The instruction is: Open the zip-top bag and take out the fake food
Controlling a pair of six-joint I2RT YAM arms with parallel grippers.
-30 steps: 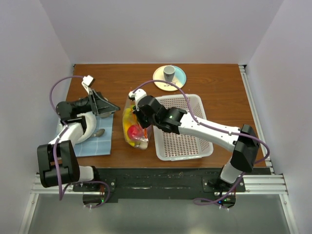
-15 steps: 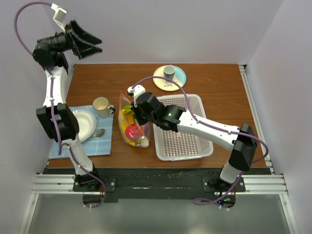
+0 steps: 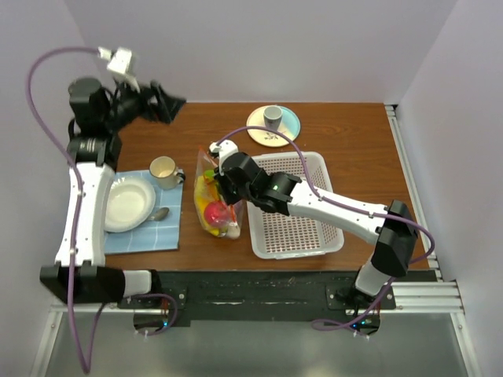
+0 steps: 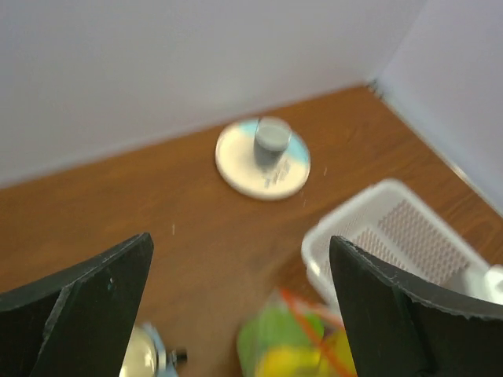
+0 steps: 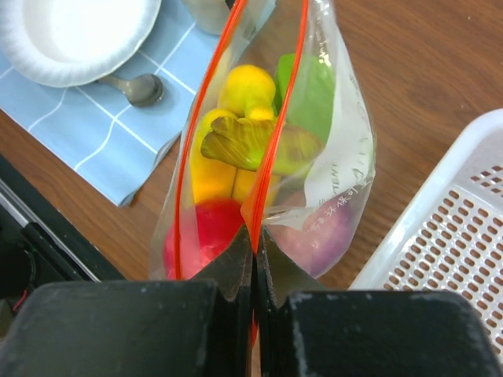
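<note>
The zip-top bag stands on the table left of the basket, its mouth up and its two orange-red zip strips apart. My right gripper is shut on both zip strips where they meet at one end of the mouth. Inside is the fake food: a yellow banana bunch, a red round fruit, a green piece and a purple piece. My left gripper is open and empty, high over the table's back left. Its blurred view shows the bag below, between the fingers.
A white basket stands right of the bag. A grey cup stands on a plate at the back. A cream mug, a white bowl and a spoon sit on a blue mat at the left.
My left arm has swung up from over the mat to high at the back left, then turned toward the table's middle, uncovering the mug. My right gripper still holds the bag, shifted slightly.
</note>
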